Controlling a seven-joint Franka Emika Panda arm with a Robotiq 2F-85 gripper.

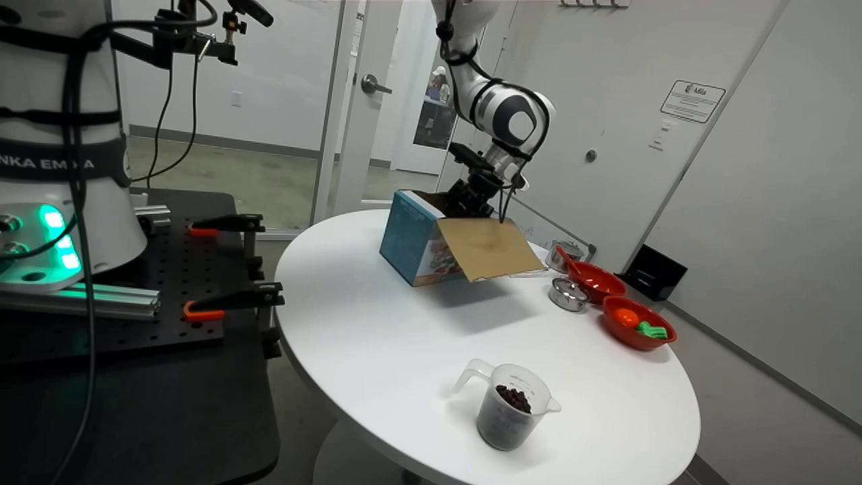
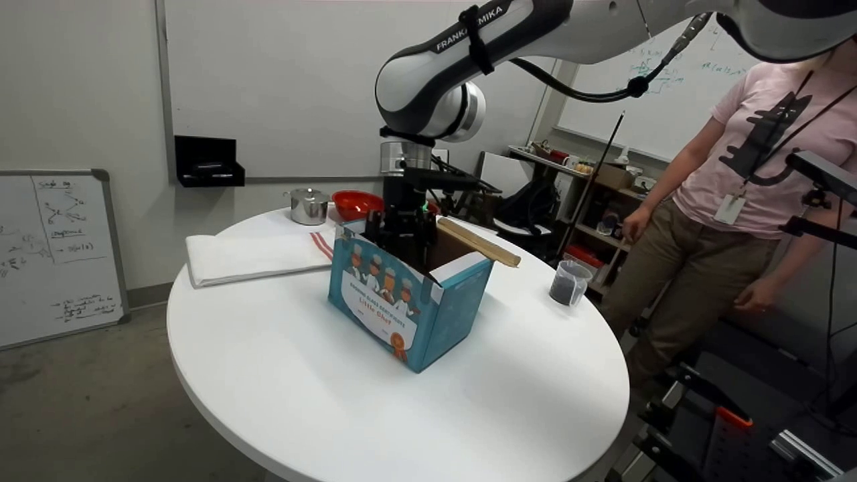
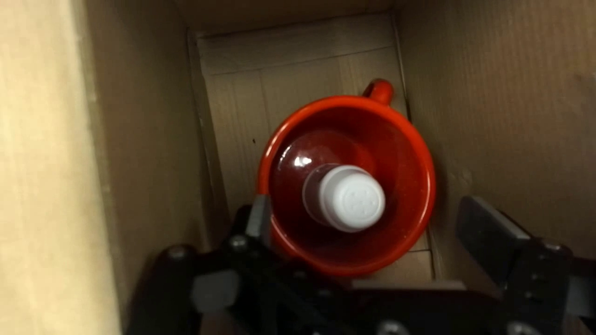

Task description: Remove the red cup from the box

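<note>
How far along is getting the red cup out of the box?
Done: the box is open and the gripper reaches inside.
In hand: the grasp; jaws open by the red cup, a gap beside its rim.
Left: grip and lift; the cup sits inside the box, holding a white-capped container.

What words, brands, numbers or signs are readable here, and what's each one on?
"FRANKA … MIKA" on the arm, partly covered.
"NKA EM … A" on the base, cut off and partly covered.
"CLASS CERTIFICATE" on the box, after a blurred word.
"Little Chef" on the box.
"Mila" on the sign; its smaller lines are unreadable.
Too small or blurred: the jug, badge, low whiteboard and back whiteboard. No number is readable.
</note>
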